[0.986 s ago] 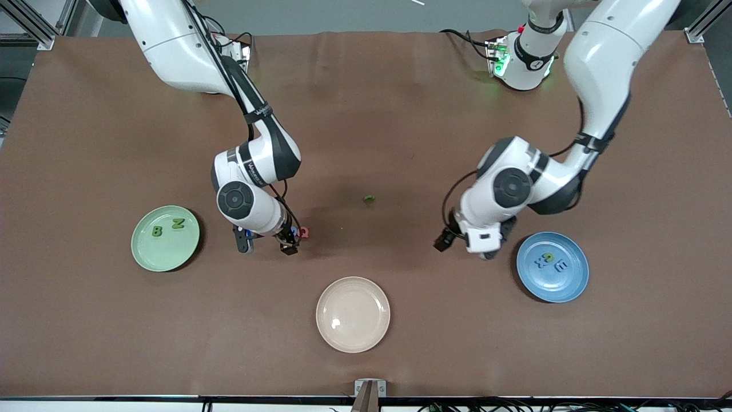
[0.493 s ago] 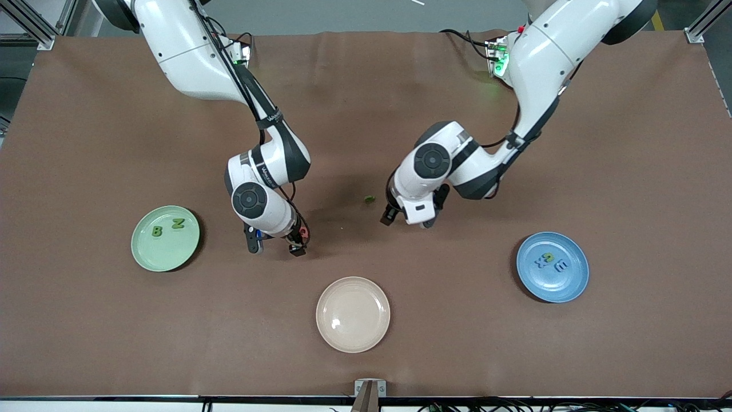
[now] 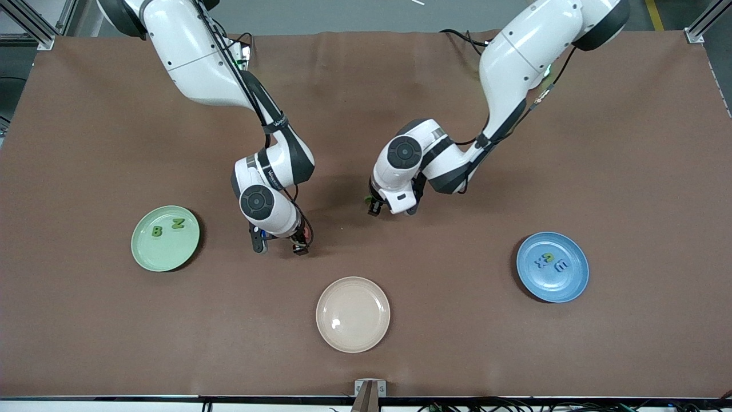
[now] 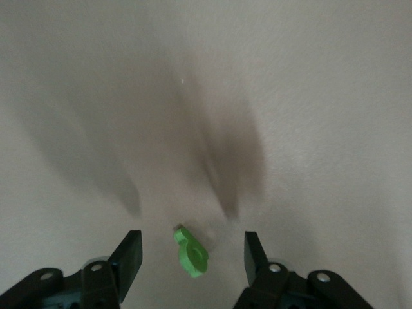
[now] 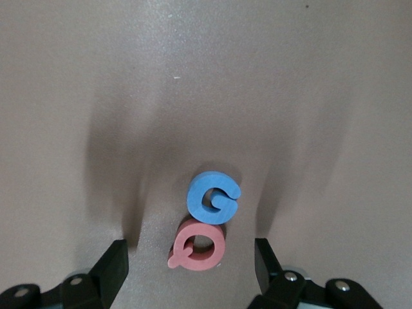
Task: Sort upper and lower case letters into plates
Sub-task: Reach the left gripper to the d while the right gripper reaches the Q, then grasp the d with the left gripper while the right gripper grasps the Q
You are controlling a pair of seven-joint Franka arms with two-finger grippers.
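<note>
My right gripper point(image 3: 279, 246) is open and low over the table, its fingers either side of a red Q point(image 5: 199, 243). A blue G point(image 5: 214, 197) lies touching the Q. My left gripper point(image 3: 392, 209) is open over a small green letter point(image 4: 192, 252), which lies between its fingers and peeks out in the front view point(image 3: 368, 199). The mint green plate point(image 3: 166, 252) at the right arm's end holds a green B point(image 3: 156, 231) and Z point(image 3: 178, 224). The blue plate point(image 3: 566, 286) at the left arm's end holds three letters point(image 3: 549, 260).
A cream-beige plate point(image 3: 353, 314) with nothing on it lies nearer the front camera than both grippers, midway between the two coloured plates. The brown table mat point(image 3: 457, 343) covers the whole work area.
The left arm swung from beside the blue plate toward the table's middle and now hovers over the green letter. The right gripper shifted slightly toward the middle, staying at the Q and G.
</note>
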